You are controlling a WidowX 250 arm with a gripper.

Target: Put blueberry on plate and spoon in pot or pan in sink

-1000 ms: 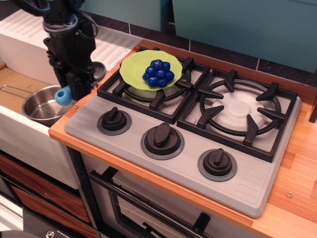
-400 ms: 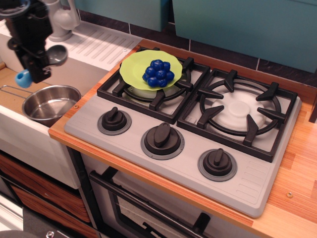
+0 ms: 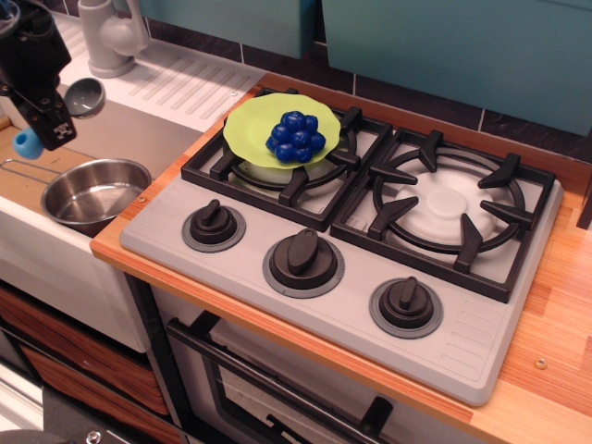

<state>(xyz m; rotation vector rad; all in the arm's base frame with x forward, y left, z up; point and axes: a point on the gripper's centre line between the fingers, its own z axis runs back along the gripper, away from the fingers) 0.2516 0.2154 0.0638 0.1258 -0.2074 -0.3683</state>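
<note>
Above the sink (image 3: 139, 139), the hand (image 3: 46, 116) grips the spoon (image 3: 55, 118) crosswise, with the steel pan (image 3: 92, 196) just below it and the blueberry (image 3: 296, 135) on the plate (image 3: 248, 132) far right.

Toy kitchen: two-burner stove (image 3: 370, 222), sink (image 3: 55, 185) with faucet (image 3: 109, 37), oven door (image 3: 277, 388).

Open room above the pan (image 3: 95, 194) in the sink (image 3: 37, 176), nothing inside it. Blocked at far left by the claw (image 3: 44, 118) gripping the spoon (image 3: 55, 116); faucet (image 3: 111, 37) behind. Clear over the right burner (image 3: 449, 208) and knobs (image 3: 303, 259); left grate taken by plate (image 3: 254, 139) and blueberry (image 3: 296, 136).
</note>
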